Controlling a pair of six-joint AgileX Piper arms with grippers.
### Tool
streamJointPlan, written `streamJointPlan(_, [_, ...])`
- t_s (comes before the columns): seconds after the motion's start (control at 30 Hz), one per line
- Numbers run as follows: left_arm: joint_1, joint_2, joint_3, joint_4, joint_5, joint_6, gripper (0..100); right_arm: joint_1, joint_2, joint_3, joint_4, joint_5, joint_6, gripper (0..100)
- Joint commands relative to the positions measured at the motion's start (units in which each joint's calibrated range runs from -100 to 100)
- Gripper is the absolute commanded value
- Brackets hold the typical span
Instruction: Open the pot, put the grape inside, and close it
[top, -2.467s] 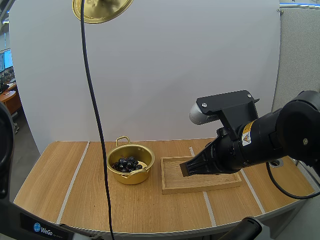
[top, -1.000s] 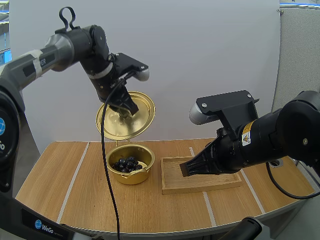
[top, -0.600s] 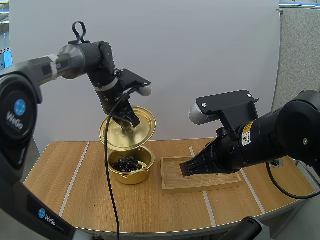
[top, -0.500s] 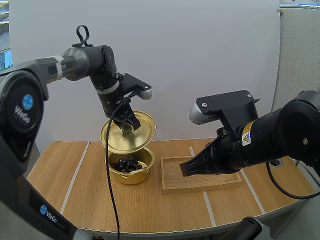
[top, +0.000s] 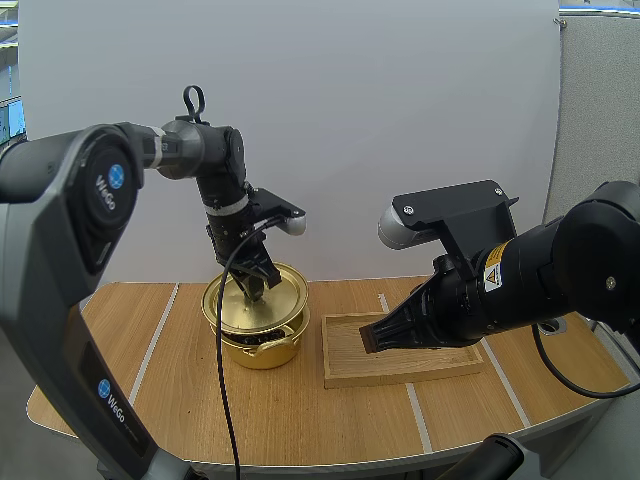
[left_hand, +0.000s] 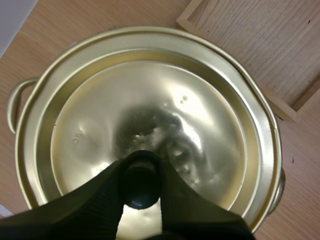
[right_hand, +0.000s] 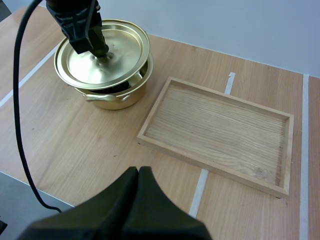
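Your L gripper (left_hand: 140, 182) pinches the black knob (left_hand: 141, 175) of the lid (left_hand: 170, 110), fingers narrow around it. Lid sits over the pot (top: 262, 350), a bit tilted, w/ a dark gap under its edge in the R wrist view; can't tell if it's fully seated. Pot stands on the table (top: 150, 400), just left of the tray (top: 400, 368), not touching. Your R gripper (right_hand: 139, 174) hangs over the table near the tray, fingers pressed together, holding nothing.

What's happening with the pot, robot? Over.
Left end effector shut on lid knob. Lid slightly tilted on pot. Right end effector shut, empty, near tray. Nothing blocking.
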Motion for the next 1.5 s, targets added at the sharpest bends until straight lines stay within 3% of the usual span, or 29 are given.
streamJointPlan(0.0, [-0.14, 5.8, -0.1, 0.9, -3.7, 0.3, 0, -0.1, -0.5, 0.2, 0.2, 0.0, -0.1, 0])
streamJointPlan(0.4, [-0.14, 10.3, -0.3, 2.4, -10.2, 0.4, 0, -0.1, -0.5, 0.2, 0.2, 0.0, -0.1, 0])
streamJointPlan(0.9, [-0.14, 11.1, -0.3, 3.2, -2.7, 0.8, 0, -0.1, -0.5, 0.2, 0.2, 0.0, -0.1, 0])
streamJointPlan(1.2, [-0.14, 11.1, -0.3, -2.6, -2.0, 2.7, 0, -0.1, -0.5, 0.2, 0.2, 0.0, -0.1, 0])
streamJointPlan(1.47, [-0.14, 11.1, -0.3, -2.2, -2.2, 2.7, 0, -0.1, -0.5, 0.2, 0.2, 0.0, -0.1, 0])
